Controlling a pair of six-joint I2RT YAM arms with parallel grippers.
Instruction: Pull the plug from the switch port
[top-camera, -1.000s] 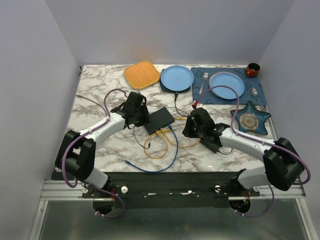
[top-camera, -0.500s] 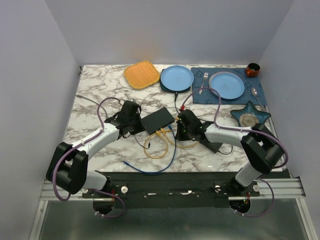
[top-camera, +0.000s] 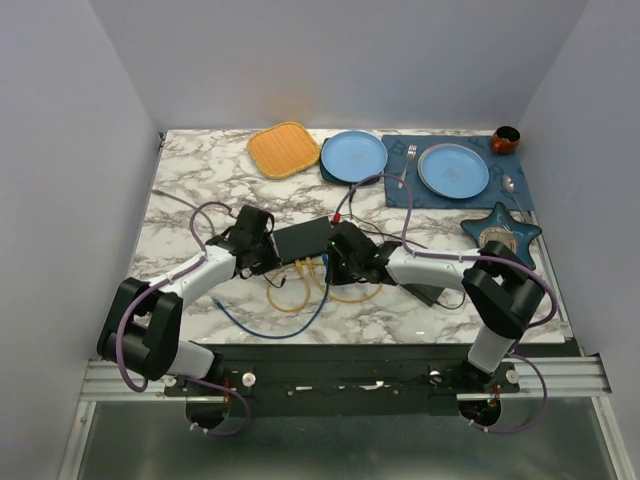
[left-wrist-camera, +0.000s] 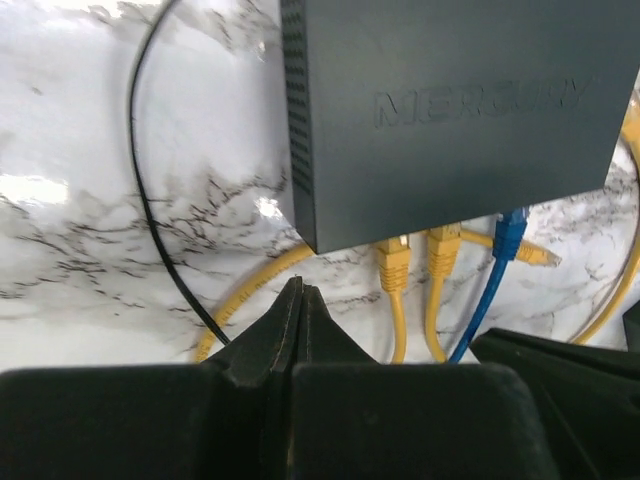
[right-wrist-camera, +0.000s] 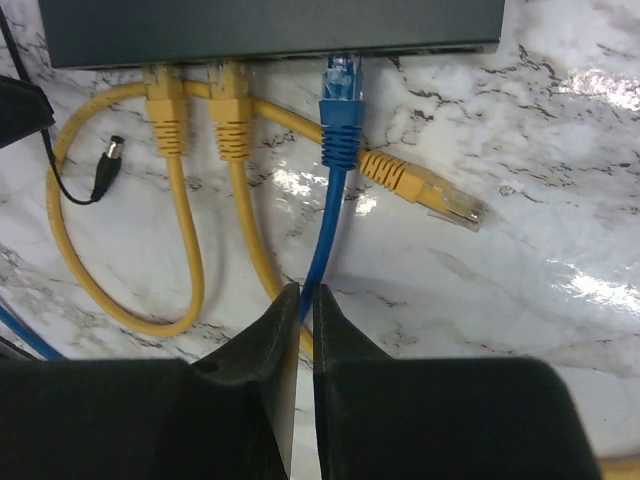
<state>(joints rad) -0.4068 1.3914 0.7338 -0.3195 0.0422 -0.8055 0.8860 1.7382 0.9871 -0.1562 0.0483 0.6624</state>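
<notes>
The switch (top-camera: 303, 240) is a flat black box in mid-table, with its port edge facing me. Two yellow plugs (right-wrist-camera: 165, 95) sit in its ports. The blue plug (right-wrist-camera: 340, 85) is at a port further right, its clear tip showing at the port's mouth; I cannot tell if it is seated. My right gripper (right-wrist-camera: 300, 292) is shut on the blue cable (right-wrist-camera: 328, 230) a short way behind that plug. Shut on nothing, my left gripper (left-wrist-camera: 297, 285) hovers near the left corner of the switch (left-wrist-camera: 450, 110). From above, the left gripper (top-camera: 268, 254) and right gripper (top-camera: 328, 264) flank the cables.
A loose yellow plug (right-wrist-camera: 440, 200) and a black barrel jack (right-wrist-camera: 108, 160) lie by the cables. An orange square plate (top-camera: 284, 149), a blue plate (top-camera: 354, 155), a placemat (top-camera: 400, 195) with cutlery, a star dish (top-camera: 498, 236) and a brown bowl (top-camera: 506, 139) stand behind. A black power brick (top-camera: 430, 293) lies under my right arm.
Both arms moved left and in towards the switch, which slid a little left. The left gripper shut. The right gripper closed on the blue cable.
</notes>
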